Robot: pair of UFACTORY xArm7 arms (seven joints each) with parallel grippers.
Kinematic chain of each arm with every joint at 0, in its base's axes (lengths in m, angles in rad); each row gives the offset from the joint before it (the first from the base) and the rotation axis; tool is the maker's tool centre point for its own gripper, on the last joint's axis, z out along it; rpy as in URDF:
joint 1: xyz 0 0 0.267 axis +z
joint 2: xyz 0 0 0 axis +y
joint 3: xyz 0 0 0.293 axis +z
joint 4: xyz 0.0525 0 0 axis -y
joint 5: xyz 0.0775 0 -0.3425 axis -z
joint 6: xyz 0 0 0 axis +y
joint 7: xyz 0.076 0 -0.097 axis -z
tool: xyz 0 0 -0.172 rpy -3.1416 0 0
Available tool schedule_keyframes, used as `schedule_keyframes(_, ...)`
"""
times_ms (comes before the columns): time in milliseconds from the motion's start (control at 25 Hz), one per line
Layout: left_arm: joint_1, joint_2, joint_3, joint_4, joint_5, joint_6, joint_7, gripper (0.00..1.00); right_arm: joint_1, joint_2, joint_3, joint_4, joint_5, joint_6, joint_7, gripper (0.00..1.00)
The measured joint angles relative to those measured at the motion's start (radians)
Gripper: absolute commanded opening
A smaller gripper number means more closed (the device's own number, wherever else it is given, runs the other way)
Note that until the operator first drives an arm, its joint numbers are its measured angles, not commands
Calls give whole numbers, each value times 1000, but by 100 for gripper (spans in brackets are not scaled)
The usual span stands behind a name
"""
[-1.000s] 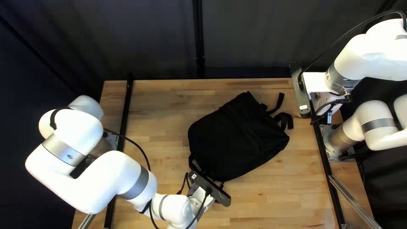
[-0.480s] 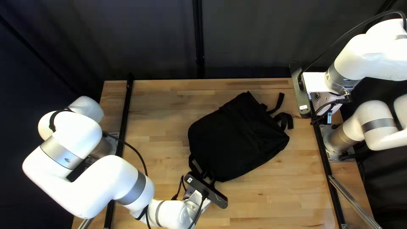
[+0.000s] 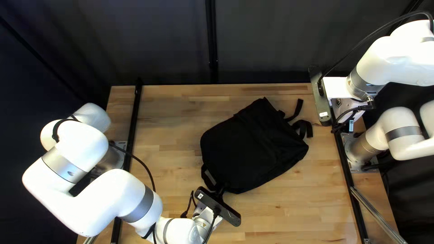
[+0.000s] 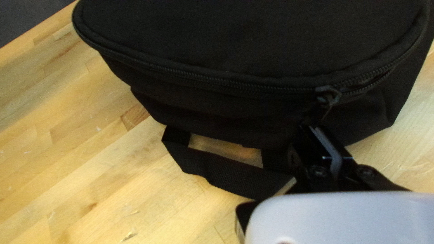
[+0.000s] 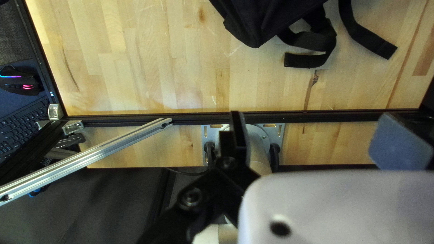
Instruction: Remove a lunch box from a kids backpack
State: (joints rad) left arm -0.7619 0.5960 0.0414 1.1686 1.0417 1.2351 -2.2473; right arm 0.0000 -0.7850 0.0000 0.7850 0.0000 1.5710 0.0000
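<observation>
A black backpack (image 3: pixel 252 145) lies flat in the middle of the wooden table, and its zip is open a little to the right of the slider in the left wrist view. No lunch box shows in any view. My left gripper (image 4: pixel 317 134) is at the backpack's near end (image 4: pixel 237 40), just below the zip slider (image 4: pixel 327 96). Its fingers are pressed together on the pull tab hanging from the slider. In the top left view this gripper (image 3: pixel 219 190) touches the bag's near edge. My right gripper (image 5: pixel 315 139) is open and holds nothing, raised over the table's right edge, away from the backpack (image 5: pixel 264 17).
A black carry loop (image 4: pixel 220 169) lies on the table under the bag's near end. Shoulder straps (image 3: pixel 300 125) trail from its far right end toward my right arm's base. Black rails (image 3: pixel 135 112) run along both table sides. A keyboard (image 5: pixel 17 128) sits beyond the near edge.
My left gripper has shut at the zip pull. Its wrist has drawn back a little toward the near edge and to the left. The right arm has not moved.
</observation>
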Motion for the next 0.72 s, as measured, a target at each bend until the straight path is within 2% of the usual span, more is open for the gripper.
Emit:
schedule_keyframes(440, 36, -111, 10, -91, 17, -78, -6, 0, 0, 0, 0, 0, 0, 0, 0, 100)
schedule_keyframes(720, 85, -195, 29, -179, 30, -189, -31, 0, 0, 0, 0, 0, 0, 0, 0, 100)
